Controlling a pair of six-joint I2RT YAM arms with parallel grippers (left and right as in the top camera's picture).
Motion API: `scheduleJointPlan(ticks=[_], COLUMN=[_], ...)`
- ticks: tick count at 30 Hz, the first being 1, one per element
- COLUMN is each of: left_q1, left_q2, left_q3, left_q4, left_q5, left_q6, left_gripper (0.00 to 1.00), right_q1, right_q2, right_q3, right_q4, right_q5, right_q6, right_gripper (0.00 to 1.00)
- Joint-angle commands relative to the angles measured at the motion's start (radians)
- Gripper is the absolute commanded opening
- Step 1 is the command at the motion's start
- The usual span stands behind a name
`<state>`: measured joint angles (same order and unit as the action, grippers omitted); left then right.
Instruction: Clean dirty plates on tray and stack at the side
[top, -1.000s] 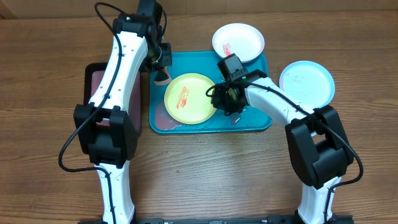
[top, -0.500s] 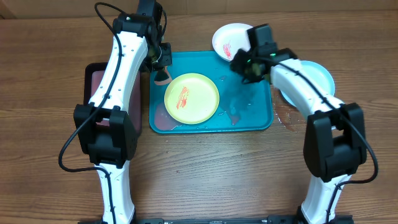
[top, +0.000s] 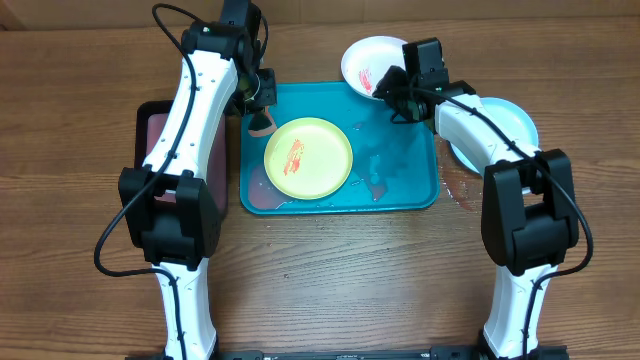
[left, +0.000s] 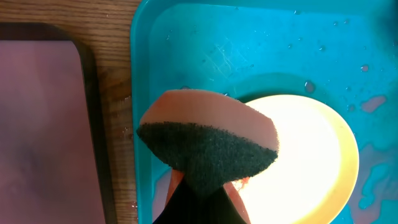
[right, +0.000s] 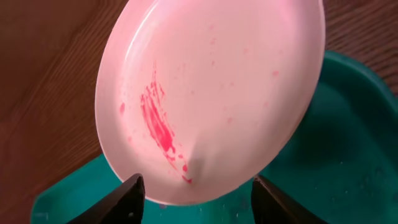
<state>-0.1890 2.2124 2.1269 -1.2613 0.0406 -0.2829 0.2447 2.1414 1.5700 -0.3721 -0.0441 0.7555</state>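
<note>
The teal tray (top: 415, 190) holds the yellow-green plate (top: 308, 157), which has a red smear in its middle. The white plate (top: 375, 62), also smeared red, lies at the tray's far right corner, overlapping its rim. The pale blue plate (top: 505, 125) lies on the table to the right, partly under my right arm. My left gripper (top: 262, 118) is shut on an orange sponge (left: 208, 146) with a dark scouring face, over the tray's left end beside the yellow-green plate (left: 311, 155). My right gripper (right: 199, 202) is open, its fingers either side of the white plate's (right: 211, 87) near edge.
A black tray with a pinkish inside (top: 150, 135) lies left of the teal tray, partly under my left arm; it also shows in the left wrist view (left: 37, 124). Wet reddish patches (top: 375, 185) lie on the teal tray's floor.
My right gripper has moved from beside the yellow-green plate on the tray up to the white plate at the far right corner. The left arm and sponge have not moved.
</note>
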Motion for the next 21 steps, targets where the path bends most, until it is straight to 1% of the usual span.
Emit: scheduleJointPlan(ticks=[1,4,14,21], left_q1=[0.004,0.004,0.004,0.005], left_q2=[-0.009,-0.009,-0.009,-0.009], left_q3=[0.0,0.0,0.0,0.0], left_q4=[0.002,0.001,0.001,-0.004], left_q5=[0.011,0.011,0.011,0.009], left_q6=[-0.009,-0.009,-0.009,-0.009], left_gripper=[0.04,0.04,0.04,0.04], right_q1=[0.002,0.002,0.002,0.001], right_q2=[0.027,0.028,0.039,0.094], right_q3=[0.016,0.016,0.008,0.008], right_q4=[0.024,0.027,-0.008,-0.014], right_q5=[0.035,0.071,0.148,0.139], right_q6=[0.023,0.059,0.06,0.084], right_gripper=[0.57,0.59,0.6,0.61])
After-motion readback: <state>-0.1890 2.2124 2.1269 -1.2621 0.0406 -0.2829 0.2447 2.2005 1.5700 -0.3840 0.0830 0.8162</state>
